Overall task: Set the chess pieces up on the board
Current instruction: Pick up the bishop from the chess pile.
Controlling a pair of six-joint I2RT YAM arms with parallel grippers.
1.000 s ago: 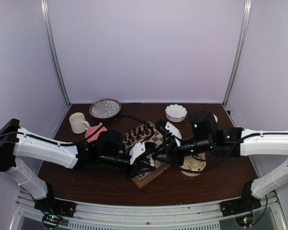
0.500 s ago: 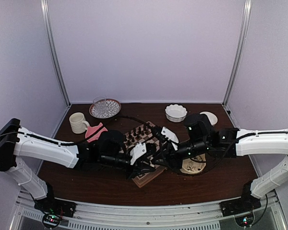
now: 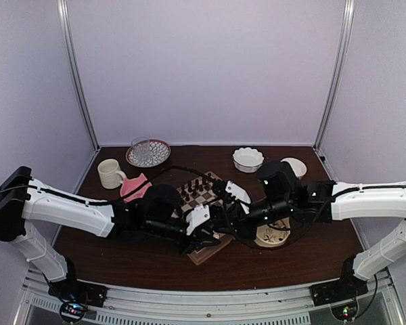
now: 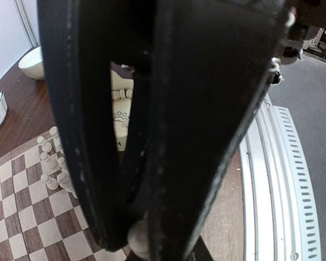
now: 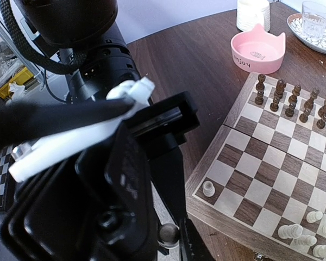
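table: dark brown wooden tabletop [image 3: 311,261] bearing everything else
board: square wooden chessboard [image 3: 207,195] with light and dark brown squares and a pale rim, set cornerwise mid-table, its near half hidden under both arms
plate: round patterned plate [image 3: 160,154] at far left, carrying a clear glass [image 3: 141,144]
disc: tan round dish [image 3: 271,235] with paw prints, just right of the board, under the right arm
bowls: white scalloped bowl [image 3: 247,159] at far centre; pink cat-eared bowl [image 3: 134,186] left of the board
mug: cream mug [image 3: 110,173] at far left
left claw: left gripper [image 4: 141,247] over the board's near part, fingers pinched on one rounded cream-white piece [image 4: 136,238]
right claw: right gripper [image 3: 218,223] close beside the left one; whether open or closed, cannot tell
dark set: small dark brown figures [image 5: 293,100] in rows along the board's far edge
light set: cream-white chess pieces [image 5: 304,239] bunched on the opposite side; one more [image 5: 208,188] alone on a corner square
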